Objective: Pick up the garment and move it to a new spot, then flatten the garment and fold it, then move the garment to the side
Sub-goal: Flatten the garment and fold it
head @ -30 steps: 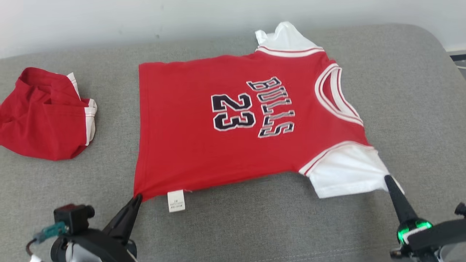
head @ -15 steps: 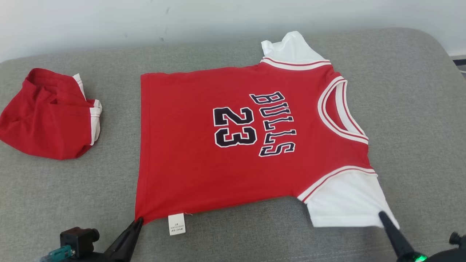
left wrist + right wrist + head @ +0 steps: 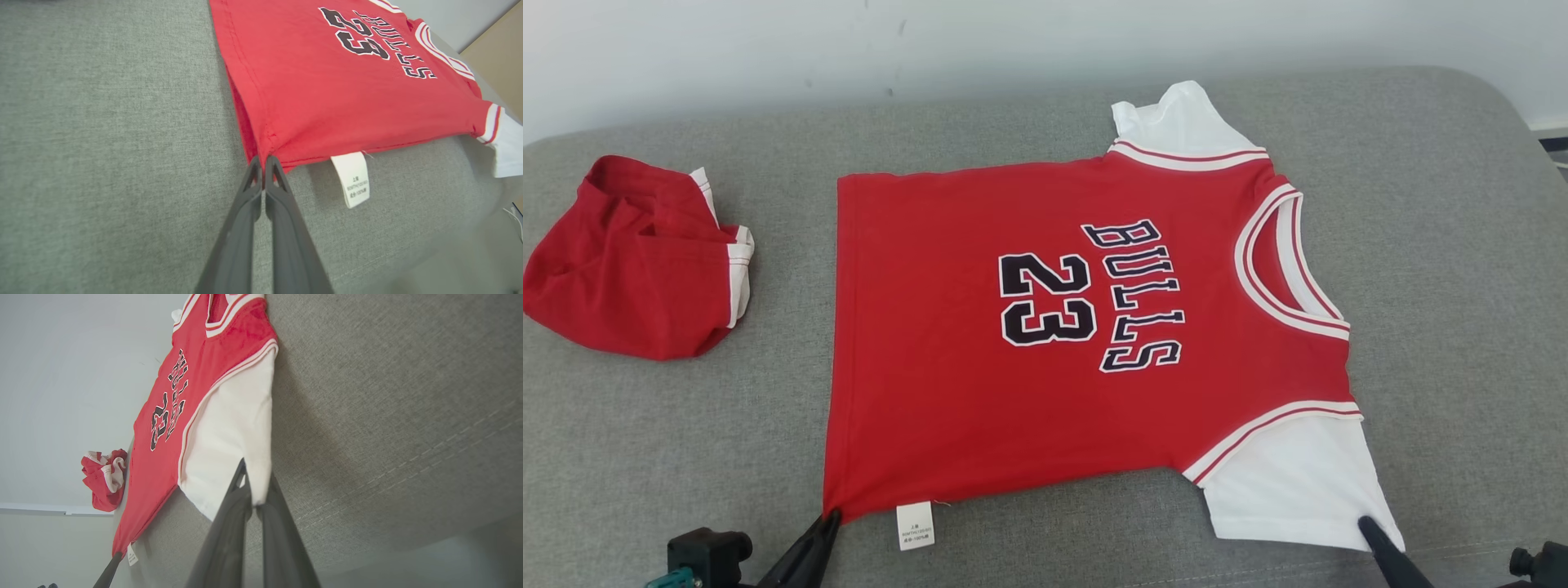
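The garment (image 3: 1013, 327) is a red jersey printed "BULLS 23" with white sleeves, spread face up on the grey cushion (image 3: 1462, 245), neck to the right. My left gripper (image 3: 829, 518) is shut on its near-left hem corner; the left wrist view shows the fingertips (image 3: 263, 161) pinching the red hem (image 3: 327, 81) beside a white care label (image 3: 353, 179). My right gripper (image 3: 1368, 527) is shut on the near white sleeve's corner; in the right wrist view the fingers (image 3: 253, 486) clamp the white sleeve cloth (image 3: 233, 428). The cloth is drawn fairly flat between both grips.
A second red garment with white trim (image 3: 637, 257) lies crumpled at the cushion's left end. A pale wall (image 3: 1013, 41) runs behind the cushion. Bare grey cushion lies right of the jersey and along the near edge.
Both grippers have drawn the jersey's near edge toward me, keeping hold of it. The body now lies flatter and more stretched. The head camera has also shifted a little.
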You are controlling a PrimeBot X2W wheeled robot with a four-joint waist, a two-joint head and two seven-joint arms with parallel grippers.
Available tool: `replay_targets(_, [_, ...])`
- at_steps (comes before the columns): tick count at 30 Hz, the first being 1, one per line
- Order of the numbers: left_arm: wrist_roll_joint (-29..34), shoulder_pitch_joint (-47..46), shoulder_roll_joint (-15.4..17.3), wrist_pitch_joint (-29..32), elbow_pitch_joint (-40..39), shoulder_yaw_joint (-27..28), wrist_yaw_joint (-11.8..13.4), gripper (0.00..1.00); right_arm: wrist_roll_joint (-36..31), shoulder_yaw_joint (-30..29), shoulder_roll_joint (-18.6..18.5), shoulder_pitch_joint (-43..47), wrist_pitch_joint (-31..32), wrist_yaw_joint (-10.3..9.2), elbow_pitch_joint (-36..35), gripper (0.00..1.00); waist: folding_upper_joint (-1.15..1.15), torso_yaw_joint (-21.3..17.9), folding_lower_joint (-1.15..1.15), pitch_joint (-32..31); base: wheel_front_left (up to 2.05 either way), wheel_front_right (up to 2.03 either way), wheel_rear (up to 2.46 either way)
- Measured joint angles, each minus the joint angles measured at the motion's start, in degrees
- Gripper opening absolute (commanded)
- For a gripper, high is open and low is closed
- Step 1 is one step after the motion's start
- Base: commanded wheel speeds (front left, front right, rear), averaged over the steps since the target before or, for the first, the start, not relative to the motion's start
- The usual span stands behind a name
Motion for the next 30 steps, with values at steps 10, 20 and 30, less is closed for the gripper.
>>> replay_targets(10, [0.4,0.0,-0.7,0.0,1.8,-0.5,0.5,0.00,-0.3,1.3,0.1,-0.6,0.4,0.01,2.4,0.00,0.00,-0.1,0.00,-0.6,0.00,0.00,0.00])
replay_targets(20, [0.9,-0.1,-1.3,0.0,3.2,-0.7,1.1,1.00,-2.1,2.2,0.5,-2.1,-0.4,0.02,5.2,0.69,0.00,0.0,0.00,-0.7,0.00,0.00,0.00])
replay_targets(30, [1.0,-0.1,-1.2,-1.0,2.1,0.3,1.6,1.00,-3.1,1.7,0.1,-2.9,-2.2,0.02,6.0,1.00,0.00,0.1,0.00,-0.9,0.00,0.00,0.00])
